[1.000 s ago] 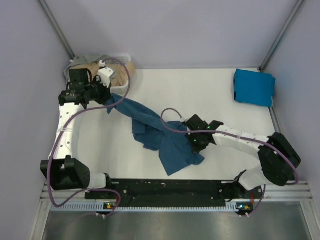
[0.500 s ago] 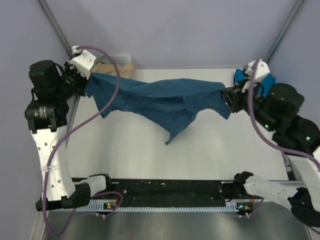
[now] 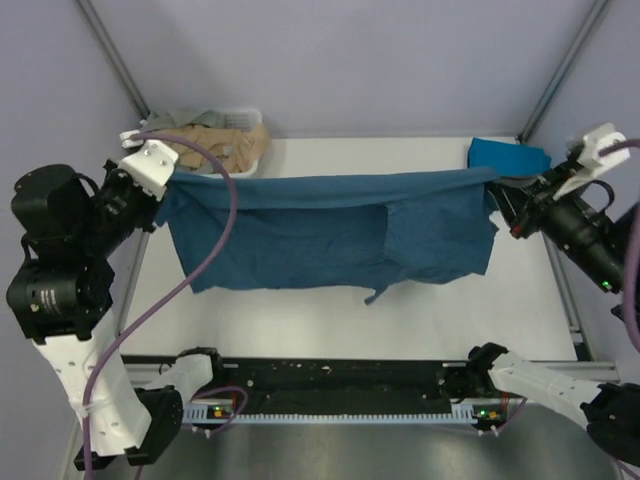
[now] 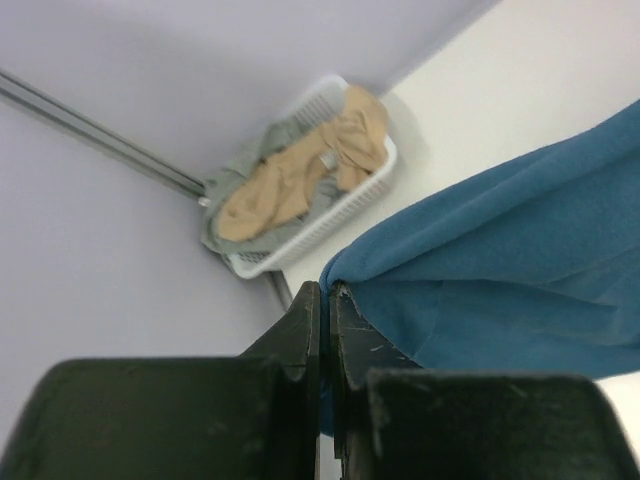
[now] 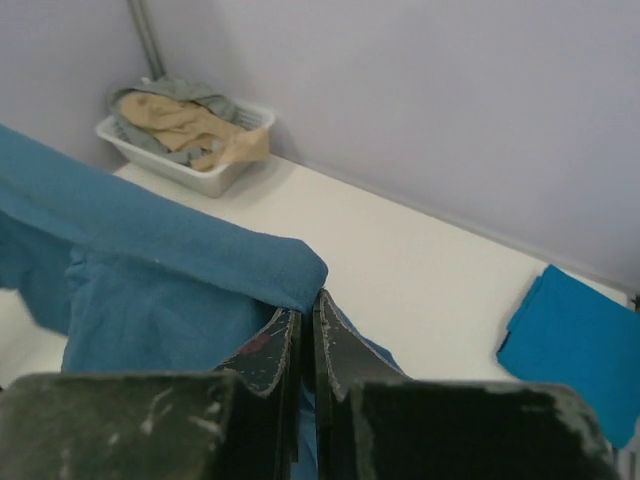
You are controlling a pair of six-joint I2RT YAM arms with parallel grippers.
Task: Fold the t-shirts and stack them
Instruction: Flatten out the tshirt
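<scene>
One dark teal shirt [image 3: 330, 225], held stretched in the air above the table [image 3: 300, 320] and spread wide between both arms; the upper edge ran nearly straight, the lower edge hung loose with a small tail below the middle, and whether it touched the table could not be told. The left gripper [image 4: 322, 295] had its fingers pressed together on the shirt's left corner, with only a thin edge of cloth between them. The right gripper [image 5: 303, 305] pinched the right corner likewise, cloth bunched over its tips. Hazards, as judged: either thin pinch could slip under the tension and drop one end; a doubled panel showed right of the middle, so laying the shirt down as it hung would likely press in a crease. One folded cyan shirt [image 3: 508, 158] lay at the table's far right corner, close behind the right-hand end, where a backward sweep could drag it open. One white basket [image 3: 245, 116] stood at the far left corner, holding a tan shirt [image 3: 238, 145] and a grey shirt [image 3: 180, 120], near the left gripper and in the way of any wider stretch.
</scene>
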